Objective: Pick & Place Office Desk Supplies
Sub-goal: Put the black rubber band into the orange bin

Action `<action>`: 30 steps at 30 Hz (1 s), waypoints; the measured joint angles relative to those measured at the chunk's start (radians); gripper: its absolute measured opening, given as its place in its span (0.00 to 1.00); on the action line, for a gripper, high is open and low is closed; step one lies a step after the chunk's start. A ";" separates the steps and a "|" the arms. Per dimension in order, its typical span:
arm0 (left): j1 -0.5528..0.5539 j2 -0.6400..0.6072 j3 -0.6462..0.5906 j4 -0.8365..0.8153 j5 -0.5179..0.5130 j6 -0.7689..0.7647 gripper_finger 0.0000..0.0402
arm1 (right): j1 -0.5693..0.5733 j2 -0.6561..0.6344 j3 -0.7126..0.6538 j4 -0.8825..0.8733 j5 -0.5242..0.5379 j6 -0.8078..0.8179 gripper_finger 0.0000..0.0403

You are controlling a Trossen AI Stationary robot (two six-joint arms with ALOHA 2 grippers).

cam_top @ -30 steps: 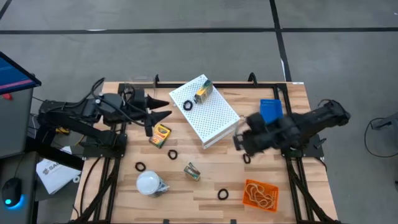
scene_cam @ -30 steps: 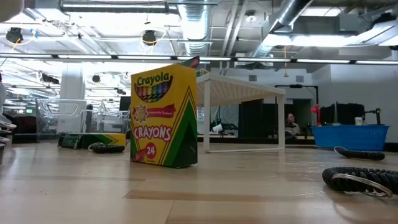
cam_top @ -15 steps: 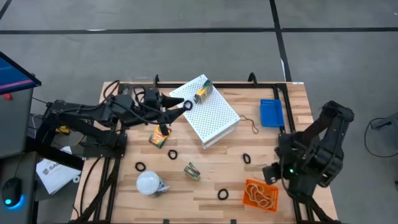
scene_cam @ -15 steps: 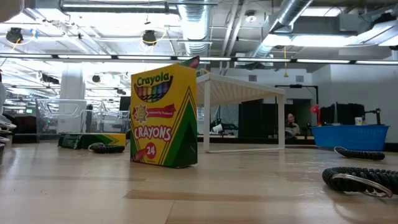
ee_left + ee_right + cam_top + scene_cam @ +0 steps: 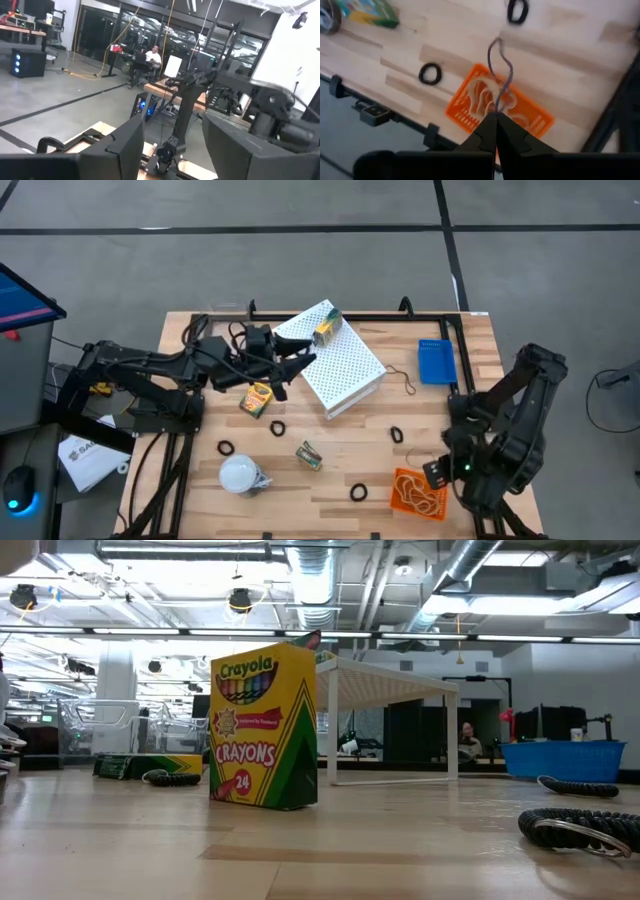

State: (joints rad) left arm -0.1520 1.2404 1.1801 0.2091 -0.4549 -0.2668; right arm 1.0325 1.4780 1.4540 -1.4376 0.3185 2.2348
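My right gripper (image 5: 495, 116) is shut on a thin rubber band (image 5: 499, 70) above the orange tray (image 5: 418, 492), near the table's near right corner. My left gripper (image 5: 300, 356) is open and holds nothing; it hovers at the left edge of the white perforated box (image 5: 335, 360). A crayon box (image 5: 325, 330) lies on top of that white box. A second crayon box (image 5: 258, 397) lies flat on the table, and a third (image 5: 265, 725) stands upright. Black rings (image 5: 277, 427), (image 5: 397, 434), (image 5: 358, 493) and a loose rubber band (image 5: 405, 385) lie on the wood. My right gripper pinches one end of the rubber band (image 5: 496, 107) between its two fingertips, coming from above. The band is lifted and runs away from the fingers as a long slack loop over the orange tray (image 5: 470, 107). Whether its far end touches anything, I cannot tell.
A blue tray (image 5: 435, 360) sits near the table's right edge. A white rounded bulb (image 5: 240, 475) lies near the near left, with another black ring (image 5: 225, 447) beside it. The orange tray holds more rubber bands. Bare wood shows between the white box and the near edge.
My right arm swung from beside the white box's right end toward the table's near right corner, and now hangs over the orange tray. My left gripper reached to the right, from beside the flat crayon box to the white box's left edge.
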 joint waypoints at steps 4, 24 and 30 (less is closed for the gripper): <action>-0.006 -0.001 0.000 0.000 0.000 -0.002 0.48 | 0.001 0.003 -0.048 0.084 -0.006 0.007 0.00; -0.006 -0.001 0.000 0.001 0.018 -0.011 0.48 | 0.068 0.002 -0.185 0.368 -0.079 0.013 0.00; -0.016 -0.002 0.000 0.001 0.019 -0.010 0.48 | 0.074 0.018 -0.284 0.410 -0.162 0.011 0.00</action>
State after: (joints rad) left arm -0.1680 1.2388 1.1801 0.2100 -0.4362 -0.2767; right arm 1.1070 1.4958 1.1703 -1.0280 0.1564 2.2453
